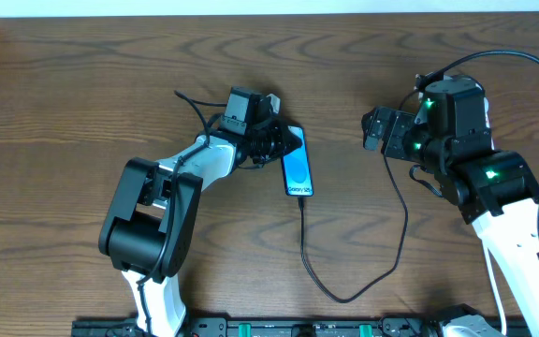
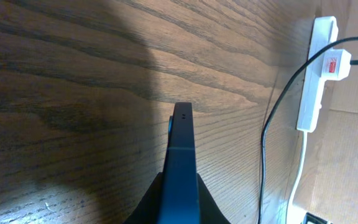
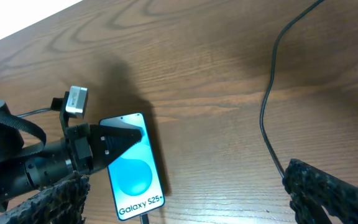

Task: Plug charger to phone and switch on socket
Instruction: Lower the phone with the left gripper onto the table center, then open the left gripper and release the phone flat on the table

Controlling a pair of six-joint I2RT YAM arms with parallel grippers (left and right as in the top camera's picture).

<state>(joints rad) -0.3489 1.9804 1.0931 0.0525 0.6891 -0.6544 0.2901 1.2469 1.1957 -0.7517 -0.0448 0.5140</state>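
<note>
My left pincer [image 1: 282,146] is clamped shut on the top end of the phone [image 1: 298,171], which is held screen-up above the middle of the table [image 1: 82,75]. The black charger cable [image 3: 263,116] looks plugged into its bottom edge and loops off toward my right side. My right pincer [image 1: 372,129] hangs wide open with nothing in it, off to the right of the phone. The power strip [image 2: 316,84] lies further that way with the white adapter [image 2: 337,64] stuck in it, and I can't tell if it's switched on.

the phone [image 3: 135,171] carries dark text along the bottom edge of its blue screen reading "galaxy s25+"; nothing else is legible
</note>
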